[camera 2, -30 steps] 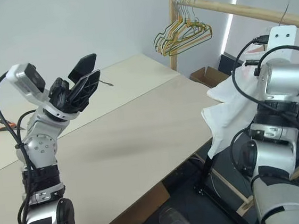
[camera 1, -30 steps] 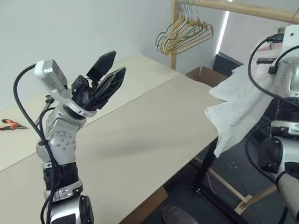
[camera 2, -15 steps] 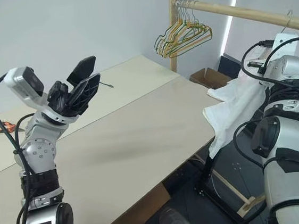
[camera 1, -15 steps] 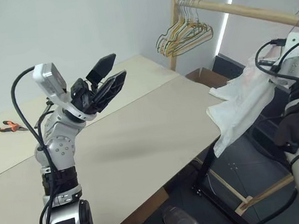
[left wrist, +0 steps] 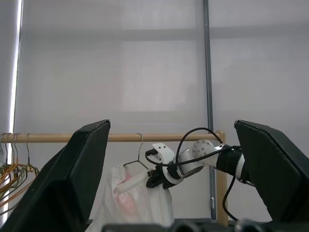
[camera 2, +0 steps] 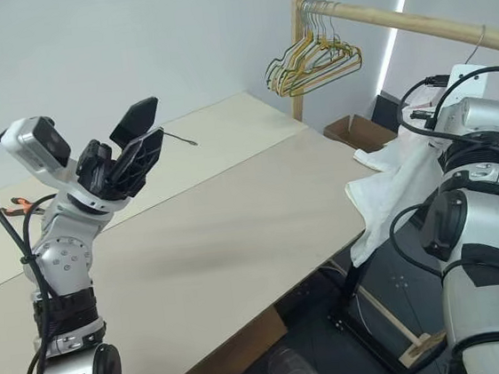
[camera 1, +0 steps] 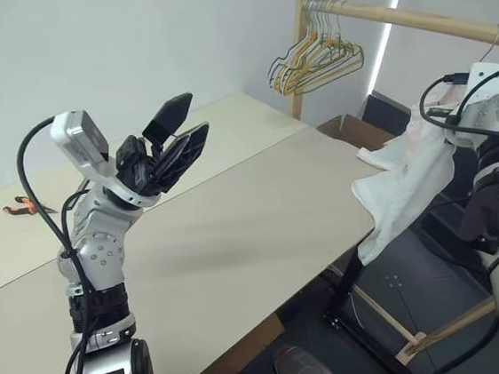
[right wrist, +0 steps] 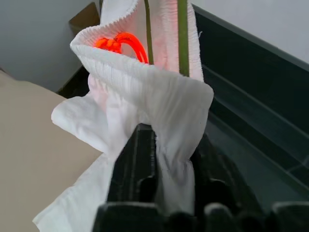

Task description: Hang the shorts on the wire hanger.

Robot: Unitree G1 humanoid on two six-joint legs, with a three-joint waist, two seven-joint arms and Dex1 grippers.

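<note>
The right gripper [right wrist: 166, 159] is mostly buried in the shorts [right wrist: 145, 96]; its jaws are a bit apart with waistband cloth between them, can't tell if it's really clamped. Hanger [right wrist: 182, 34] wires run just past the jaws, inside the waistband. Left gripper [camera 1: 175, 134] is wide open and empty. Since a second ago, the right arm has dropped lower.

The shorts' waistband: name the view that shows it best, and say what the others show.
The right wrist view: the shorts show their gathered waistband up close, with two wires of the wire hanger through it and the right gripper at the cloth. The eye views show white cloth draping off the table edge; the left wrist view shows them small under the rail.
</note>
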